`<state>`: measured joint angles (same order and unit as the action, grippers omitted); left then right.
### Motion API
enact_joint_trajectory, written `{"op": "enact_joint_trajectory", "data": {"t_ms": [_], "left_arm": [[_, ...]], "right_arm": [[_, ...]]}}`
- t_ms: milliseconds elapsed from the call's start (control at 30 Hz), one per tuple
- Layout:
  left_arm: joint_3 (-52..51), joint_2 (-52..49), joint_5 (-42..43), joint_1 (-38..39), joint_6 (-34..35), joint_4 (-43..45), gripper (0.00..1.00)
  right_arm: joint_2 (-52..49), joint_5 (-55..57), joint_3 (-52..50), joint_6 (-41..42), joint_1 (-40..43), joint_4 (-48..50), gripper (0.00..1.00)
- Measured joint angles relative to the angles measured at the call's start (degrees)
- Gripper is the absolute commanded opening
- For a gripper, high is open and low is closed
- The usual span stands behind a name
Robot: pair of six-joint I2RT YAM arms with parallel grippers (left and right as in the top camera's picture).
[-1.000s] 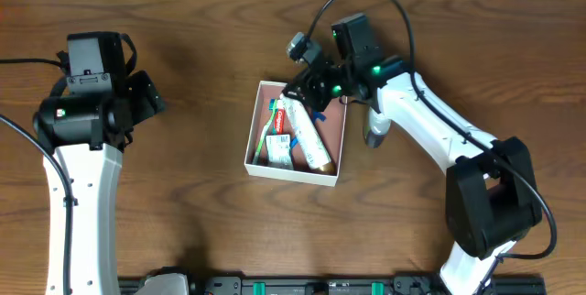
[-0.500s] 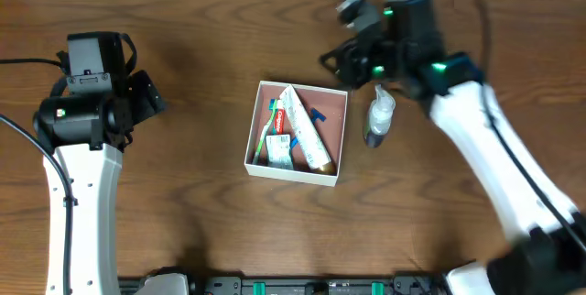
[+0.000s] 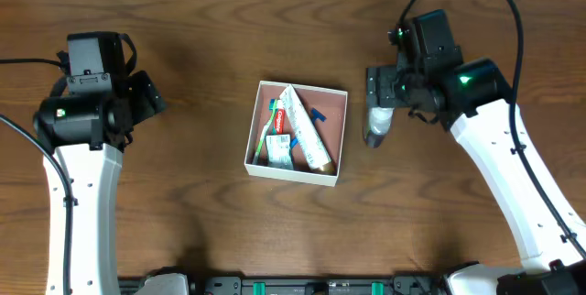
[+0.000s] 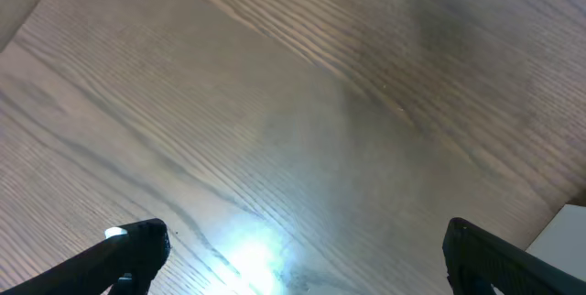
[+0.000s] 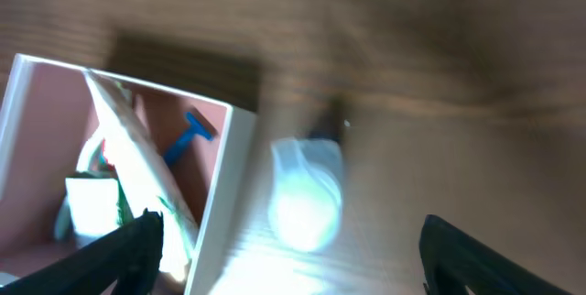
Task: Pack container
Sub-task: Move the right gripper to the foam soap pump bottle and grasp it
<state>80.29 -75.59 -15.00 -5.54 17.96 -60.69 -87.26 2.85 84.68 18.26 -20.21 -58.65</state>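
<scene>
Centre of the overhead frame: the container (image 3: 293,174) sits flat on the counter (image 3: 183,20), open face up. It is square, so it has no real long axis. It is turned a touch clockwise, its walls slightly off the frame edges. Already packed inside: a toothpaste tube (image 3: 304,132) on the diagonal from upper left to lower right, a blue razor (image 3: 318,114) tucked beside it, and a green-and-white packet (image 3: 277,147) at the lower left.

Over to the right side. A small bottle (image 3: 375,123) stands upright on the counter just outside the container's right wall. Its darker end is towards the bottom, though the wrist view is too blurred to make out the cap. The right fingers (image 5: 128,245) are spread wide, one either side of the bottle, and grip nothing. I'd read that straddle as lining up for a pinch across its narrow width, to lift it over the wall.

At upper left, the left fingers (image 4: 137,245) are also spread wide, with only bare wood between them. They are parked well clear, probably to leave the lane free.
</scene>
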Motion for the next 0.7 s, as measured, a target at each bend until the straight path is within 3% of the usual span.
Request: {"op": "enact_joint_trajectory", "data": {"t_ms": [100,300,533,700], "left_arm": [[0.0,0.0,0.0,0.0,0.0,0.0,0.98],[0.0,0.0,0.0,0.0,0.0,0.0,0.98],[0.0,0.0,0.0,0.0,0.0,0.0,0.98],[0.0,0.0,0.0,0.0,0.0,0.0,0.98]], "right_arm": [[-0.2,1.2,0.0,1.7,0.0,-2.6,0.91],[-4.1,1.6,0.0,3.9,0.0,-3.7,0.81],[-12.1,0.1,0.0,5.7,-0.1,-5.2,0.77],[-14.7,0.2,0.0,6.4,-0.1,-4.5,0.66]]}}
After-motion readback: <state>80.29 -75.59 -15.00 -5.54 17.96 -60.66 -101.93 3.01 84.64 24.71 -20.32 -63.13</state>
